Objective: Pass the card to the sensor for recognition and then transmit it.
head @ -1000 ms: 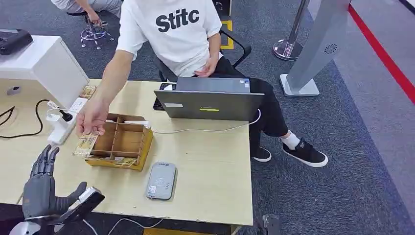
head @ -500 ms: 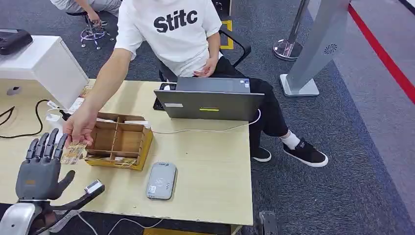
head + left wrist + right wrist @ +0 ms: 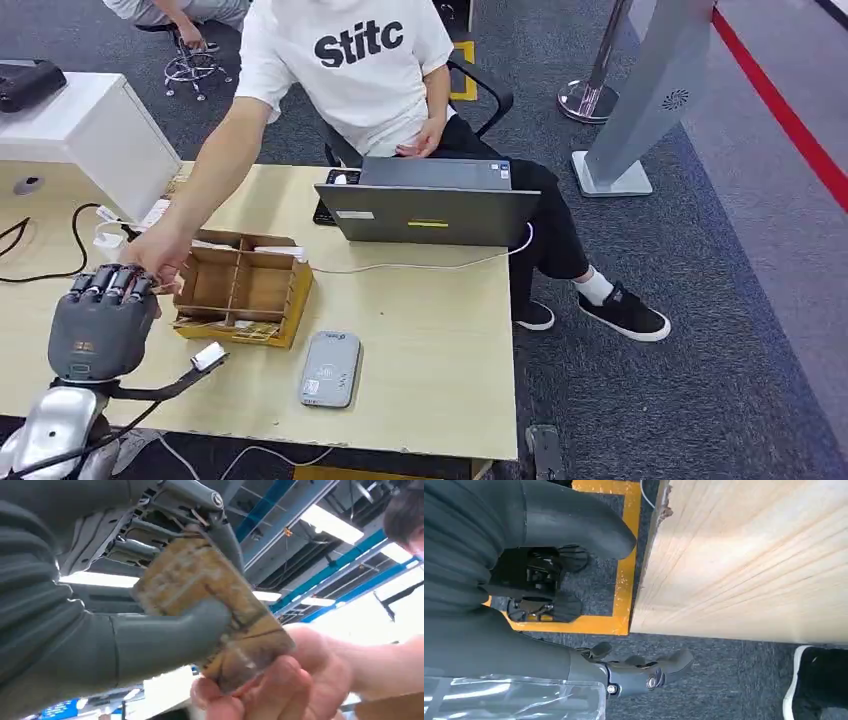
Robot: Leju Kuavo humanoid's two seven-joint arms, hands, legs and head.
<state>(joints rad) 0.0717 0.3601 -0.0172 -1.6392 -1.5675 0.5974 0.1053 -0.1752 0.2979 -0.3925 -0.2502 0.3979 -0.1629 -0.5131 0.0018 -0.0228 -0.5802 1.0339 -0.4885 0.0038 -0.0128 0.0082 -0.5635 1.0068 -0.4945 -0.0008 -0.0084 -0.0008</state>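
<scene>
One card (image 3: 210, 615) between the left hand's (image 3: 100, 325) thumb and fingers, one person's hand (image 3: 280, 685) on its far end.

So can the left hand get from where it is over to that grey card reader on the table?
Probably yes. The left hand holds the card together with the person's hand, beside the wooden box. The grey card reader lies flat near the table's front edge with bare tabletop around it.

A grey laptop (image 3: 430, 212) stands open at the far side of the wooden table (image 3: 430, 340). Left of the laptop lies a cardboard divider box (image 3: 243, 290) (several compartments). A person in a white shirt (image 3: 350, 60) sits behind the laptop.
</scene>
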